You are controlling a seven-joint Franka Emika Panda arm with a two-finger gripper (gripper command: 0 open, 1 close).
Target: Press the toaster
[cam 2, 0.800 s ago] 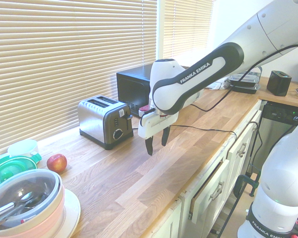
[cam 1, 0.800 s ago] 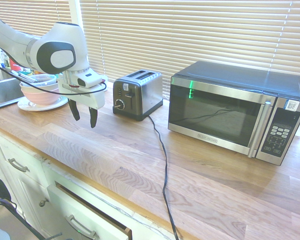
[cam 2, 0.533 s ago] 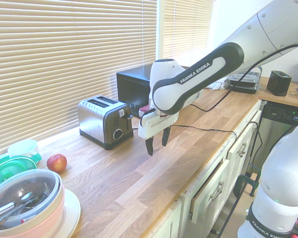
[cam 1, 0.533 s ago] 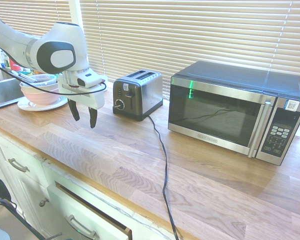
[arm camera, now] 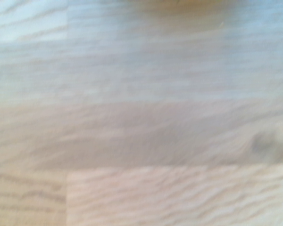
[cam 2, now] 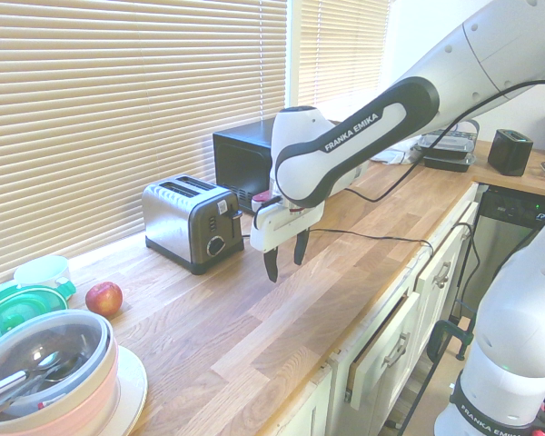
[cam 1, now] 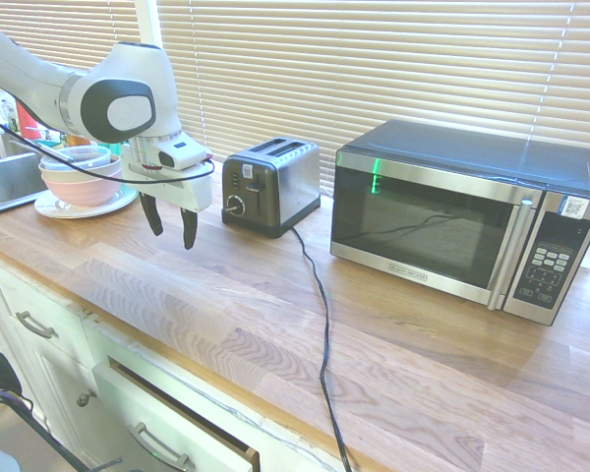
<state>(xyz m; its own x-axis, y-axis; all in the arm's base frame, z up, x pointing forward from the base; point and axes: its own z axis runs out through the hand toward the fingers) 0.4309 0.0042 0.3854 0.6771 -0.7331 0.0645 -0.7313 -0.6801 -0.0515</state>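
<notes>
Black and steel is the microwave, at right of the first exterior view. Smaller, the toaster sits at upper centre, just to the right of the gripper, whose two fingers stand wide apart above the counter.

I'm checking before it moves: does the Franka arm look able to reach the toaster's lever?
Probably yes: the tool hangs beside the toaster, and nothing visible stands between them.

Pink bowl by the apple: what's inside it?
A clear bowl sits in the pink bowl, holding metal utensils. Whatever lies beneath the clear bowl is hidden.
</notes>
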